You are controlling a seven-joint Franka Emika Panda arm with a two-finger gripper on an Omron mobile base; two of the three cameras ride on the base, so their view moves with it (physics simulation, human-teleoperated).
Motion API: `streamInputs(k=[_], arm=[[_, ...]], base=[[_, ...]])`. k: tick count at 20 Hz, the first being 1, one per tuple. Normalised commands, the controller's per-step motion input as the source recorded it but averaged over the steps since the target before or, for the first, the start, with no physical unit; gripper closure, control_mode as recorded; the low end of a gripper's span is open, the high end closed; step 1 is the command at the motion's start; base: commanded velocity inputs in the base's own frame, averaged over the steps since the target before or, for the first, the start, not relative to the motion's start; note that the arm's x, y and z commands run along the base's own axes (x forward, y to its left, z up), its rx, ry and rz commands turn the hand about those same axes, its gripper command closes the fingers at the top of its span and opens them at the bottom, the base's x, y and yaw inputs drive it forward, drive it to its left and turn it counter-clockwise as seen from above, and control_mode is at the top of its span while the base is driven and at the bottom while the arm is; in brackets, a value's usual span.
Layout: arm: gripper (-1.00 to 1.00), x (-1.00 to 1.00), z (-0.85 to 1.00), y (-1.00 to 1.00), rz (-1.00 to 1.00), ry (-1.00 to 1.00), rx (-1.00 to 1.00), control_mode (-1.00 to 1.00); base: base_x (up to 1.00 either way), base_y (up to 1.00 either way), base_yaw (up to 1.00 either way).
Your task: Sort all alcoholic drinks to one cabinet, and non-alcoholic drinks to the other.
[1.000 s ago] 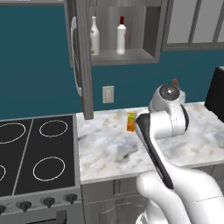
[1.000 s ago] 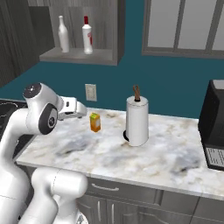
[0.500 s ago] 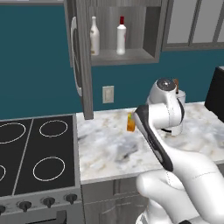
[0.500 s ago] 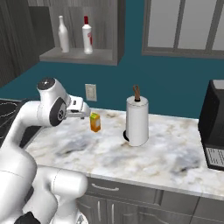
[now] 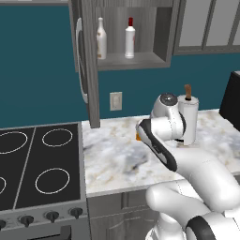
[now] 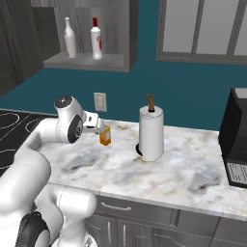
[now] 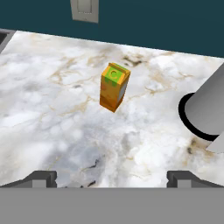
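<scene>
Approach to small orange-and-green juice carton (image 7: pixel 114 86)
Two-finger gripper (image 7: pixel 112 178) jaws wide apart, holding nothing; carton stands upright dead ahead on the marble counter (image 7: pixel 57 122), centred between the fingertips.

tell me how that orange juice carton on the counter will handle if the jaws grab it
The orange juice carton looks boxy with flat sides, so the open jaws should probably grip it without rolling. It stands tall and narrow on the marble counter, so a nudge may tip it. Its walls could dent under hard squeezing.

The white arm is folded forward with its elbow raised, the wrist angled downward, and the gripper (image 7: pixel 112 177) holds nothing, its fingers (image 7: pixel 41 178) spread wide apart.
</scene>
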Motion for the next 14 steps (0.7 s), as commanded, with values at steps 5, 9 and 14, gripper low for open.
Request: streamInputs(k=[5,9,14], arm=[[-1.0,0.45,-0.21,0.0,0.0,0.0,0.01,-1.0],[-1.0,0.41,-0.32,0.0,0.0,0.0,0.02,-1.0],[-1.0,0.47,-0.32,0.0,0.0,0.0,0.01,-1.0]], base=[[0.0,0.0,0.0],[0.0,0.0,0.0],[0.0,0.0,0.0]])
